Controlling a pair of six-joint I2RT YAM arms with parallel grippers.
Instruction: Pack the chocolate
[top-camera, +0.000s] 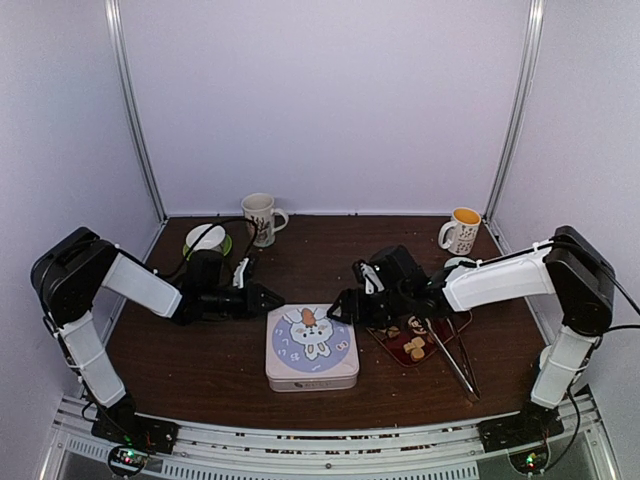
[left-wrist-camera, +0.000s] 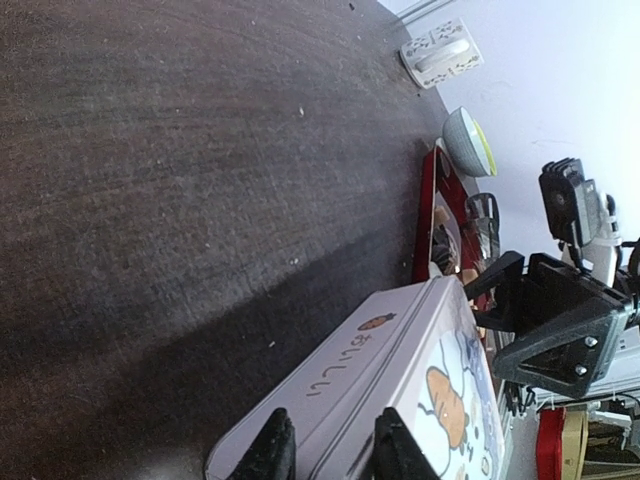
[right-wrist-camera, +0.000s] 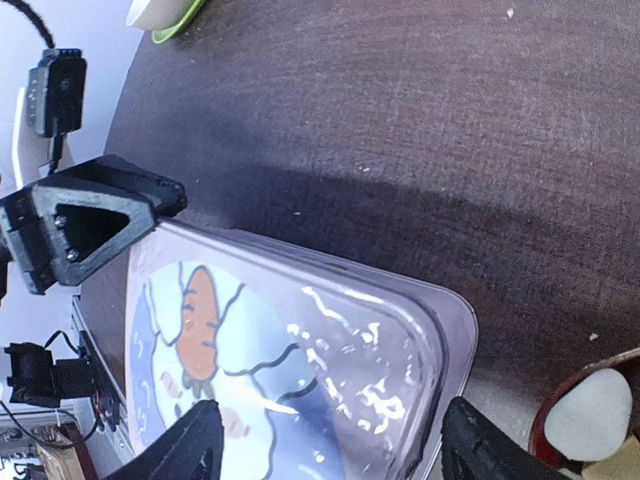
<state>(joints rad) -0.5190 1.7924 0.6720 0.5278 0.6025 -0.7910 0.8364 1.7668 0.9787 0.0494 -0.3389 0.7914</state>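
Observation:
A pale lilac tin (top-camera: 311, 347) with a rabbit-and-carrot lid stands shut at the table's front middle. The chocolate (top-camera: 414, 346), small tan and white pieces, lies on a red tray (top-camera: 392, 345) just right of the tin; one white piece (right-wrist-camera: 590, 415) shows in the right wrist view. My left gripper (top-camera: 272, 298) is closed on the tin's far left corner (left-wrist-camera: 400, 350), one finger on the side wall, the other at the lid. My right gripper (top-camera: 338, 306) stands open at the far right corner, its fingers (right-wrist-camera: 190, 448) spread wide over the lid (right-wrist-camera: 300, 350).
Long metal tongs (top-camera: 455, 355) lie across the tray's right side. A patterned mug (top-camera: 262, 217) and a white bowl on a green saucer (top-camera: 207, 240) stand at the back left. A mug with an orange inside (top-camera: 462, 230) stands back right. White walls enclose the table.

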